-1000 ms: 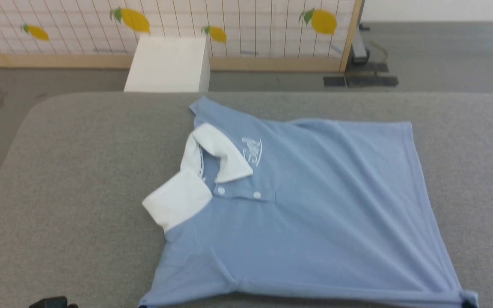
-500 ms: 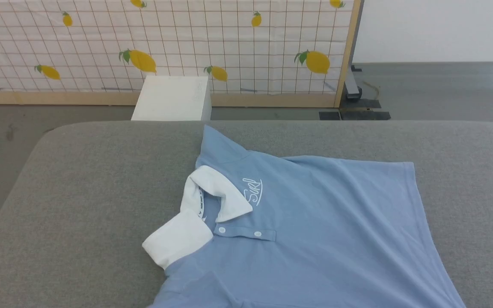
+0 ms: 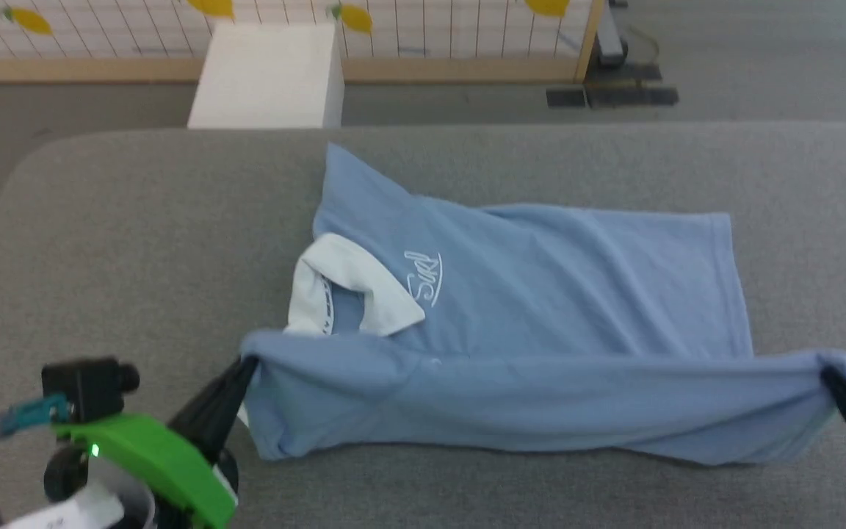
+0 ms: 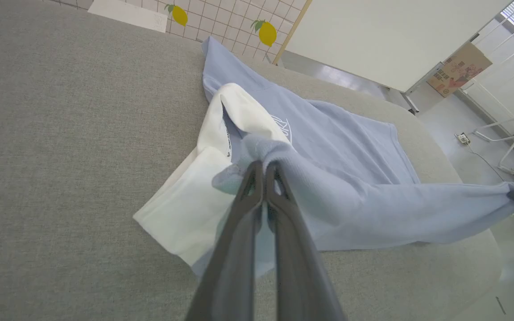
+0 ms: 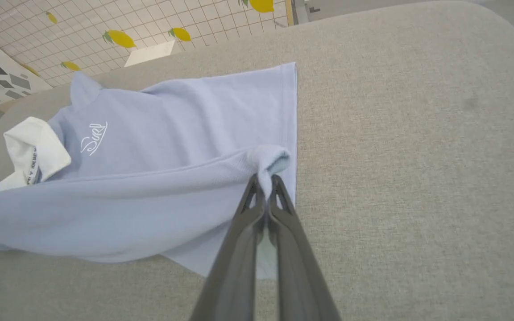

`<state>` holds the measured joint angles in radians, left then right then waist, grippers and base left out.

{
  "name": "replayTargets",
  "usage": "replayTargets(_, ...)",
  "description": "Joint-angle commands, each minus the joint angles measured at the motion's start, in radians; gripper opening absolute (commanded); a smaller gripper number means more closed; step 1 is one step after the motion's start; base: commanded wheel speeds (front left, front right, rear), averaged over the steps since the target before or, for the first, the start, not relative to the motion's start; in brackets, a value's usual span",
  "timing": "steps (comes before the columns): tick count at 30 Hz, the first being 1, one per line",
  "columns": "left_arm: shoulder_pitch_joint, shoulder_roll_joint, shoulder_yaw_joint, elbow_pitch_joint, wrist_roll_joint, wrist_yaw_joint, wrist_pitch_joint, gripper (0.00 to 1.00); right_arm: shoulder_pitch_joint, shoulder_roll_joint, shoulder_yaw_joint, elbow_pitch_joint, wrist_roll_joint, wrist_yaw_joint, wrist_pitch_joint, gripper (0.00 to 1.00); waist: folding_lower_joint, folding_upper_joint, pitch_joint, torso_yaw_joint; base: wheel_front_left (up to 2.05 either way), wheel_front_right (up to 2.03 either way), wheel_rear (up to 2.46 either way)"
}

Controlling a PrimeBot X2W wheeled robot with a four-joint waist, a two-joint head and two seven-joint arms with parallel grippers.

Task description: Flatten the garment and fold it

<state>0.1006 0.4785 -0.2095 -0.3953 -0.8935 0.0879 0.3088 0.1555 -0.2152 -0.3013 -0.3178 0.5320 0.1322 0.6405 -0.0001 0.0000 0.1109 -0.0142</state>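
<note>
On the grey padded table point(image 3: 136, 242) in front of me, the garment point(image 3: 540, 279) lies with its white collar point(image 3: 353, 283) to my left and the chest logo point(image 3: 423, 278) facing up. My left gripper point(image 3: 245, 366) is clenched on the near corner by the collar, my right gripper point(image 3: 828, 376) pinches the opposite near corner, and the near edge stretches taut between them, raised above the rest of the cloth

Soft, matt knitted cloth for the garment point(image 3: 555, 294), white collar point(image 3: 364, 283) likewise; coarse grey woven fabric, matt, over the desk point(image 3: 136, 242); dark, smooth, dull plastic for the left hand point(image 4: 263, 167) and right hand point(image 5: 264, 179); beyond the desk, pale wood frame point(image 3: 430, 70) and smooth white box point(image 3: 265, 73).
</note>
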Motion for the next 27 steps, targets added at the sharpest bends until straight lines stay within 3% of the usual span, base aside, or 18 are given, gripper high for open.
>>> replayTargets(1, -0.048, -0.001, -0.009, 0.028, 0.023, -0.013, -0.010, 0.00, -0.038, -0.011, 0.006, 0.020, -0.007, -0.002, -0.023, 0.00, 0.0001, 0.0000, 0.094, -0.011, 0.00, 0.00, 0.00)
replayTargets(8, -0.216, -0.045, -0.078, 0.237, 0.065, -0.056, -0.014, 0.00, -0.161, -0.069, 0.084, 0.180, -0.019, -0.002, -0.079, 0.00, 0.0001, 0.0000, 0.169, -0.016, 0.00, 0.00, 0.00)
replayTargets(14, -0.282, -0.066, -0.121, 0.407, 0.078, -0.064, 0.018, 0.00, -0.223, -0.091, 0.140, 0.333, -0.021, -0.002, -0.085, 0.00, 0.0001, 0.0000, 0.191, -0.017, 0.00, 0.00, 0.00)
replayTargets(22, -0.331, -0.092, -0.138, 0.515, 0.065, -0.075, 0.033, 0.00, -0.287, -0.111, 0.189, 0.488, -0.013, -0.002, -0.126, 0.00, 0.0001, 0.0000, 0.207, -0.015, 0.00, 0.00, 0.00)
replayTargets(23, -0.330, -0.098, -0.134, 0.518, 0.056, -0.074, 0.032, 0.00, -0.292, -0.113, 0.195, 0.499, -0.010, -0.002, -0.129, 0.16, 0.0001, 0.0000, 0.205, -0.015, 0.00, 0.00, 0.00)
replayTargets(24, -0.327, -0.102, -0.129, 0.518, 0.047, -0.074, 0.028, 0.00, -0.295, -0.114, 0.196, 0.506, -0.005, -0.002, -0.132, 0.44, 0.0001, 0.0000, 0.201, -0.015, 0.00, 0.00, 0.00)
replayTargets(25, -0.322, -0.109, -0.120, 0.512, 0.035, -0.072, 0.021, 0.24, -0.297, -0.115, 0.196, 0.511, 0.001, -0.002, -0.132, 1.00, 0.0001, 0.0000, 0.195, -0.015, 0.00, 0.00, 0.00)
replayTargets(26, -0.315, -0.114, -0.114, 0.504, 0.025, -0.071, 0.017, 0.74, -0.297, -0.116, 0.197, 0.509, 0.008, -0.002, -0.131, 1.00, 0.0001, 0.0000, 0.188, -0.015, 0.00, 0.00, 0.00)
replayTargets(27, -0.303, -0.117, -0.107, 0.491, 0.012, -0.071, 0.014, 1.00, -0.296, -0.117, 0.197, 0.499, 0.019, -0.002, -0.132, 1.00, 0.0001, 0.0000, 0.178, -0.015, 0.00, 0.00, 0.00)
